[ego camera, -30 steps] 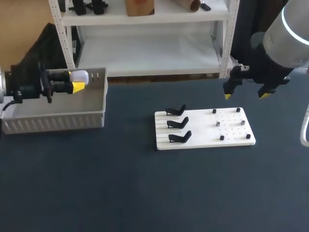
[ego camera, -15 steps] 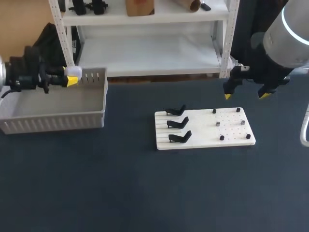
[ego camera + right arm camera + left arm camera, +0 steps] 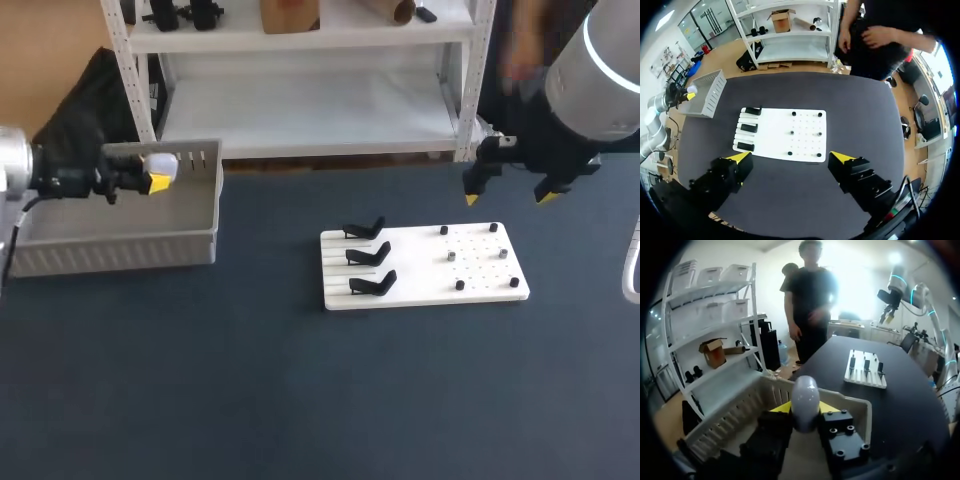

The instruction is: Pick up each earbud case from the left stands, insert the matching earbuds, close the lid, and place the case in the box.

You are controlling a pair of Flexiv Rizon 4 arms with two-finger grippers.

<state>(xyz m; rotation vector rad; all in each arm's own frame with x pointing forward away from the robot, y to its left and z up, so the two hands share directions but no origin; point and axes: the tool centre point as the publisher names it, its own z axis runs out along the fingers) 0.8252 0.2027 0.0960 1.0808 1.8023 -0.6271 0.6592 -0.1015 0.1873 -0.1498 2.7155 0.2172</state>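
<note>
two arms are out over the dark tabletop (image 3: 300, 400), well apart from each other. on the left side, the left gripper (image 3: 155, 174) is clamped on a smooth white egg-shaped earbud case (image 3: 164, 160), one yellow-tipped finger on each side of it. it holds the case over the open grey slotted plastic box (image 3: 120, 242), up near the box's far wall at the end closest to the board; whether the case touches the box i cannot tell. seen from the left wrist, the case (image 3: 805, 396) stands up between the left gripper's (image 3: 805, 412) yellow tips, with the box's pale rim (image 3: 850, 401) just ahead of it. near the middle of the table lies a flat white rectangular board (image 3: 410, 272), and three black angled stands (image 3: 368, 256) sit in a column on the end of it nearer the box, while small dark pegs (image 3: 459, 285) dot the other end. the right gripper (image 3: 508, 198) hangs above the board's far edge on the peg side, its fingers spread wide with nothing between them. from the right wrist, the right gripper (image 3: 791, 157) looks down and ahead at a slant, and the white board (image 3: 782, 135) lies just ahead of its two parted tips.
</note>
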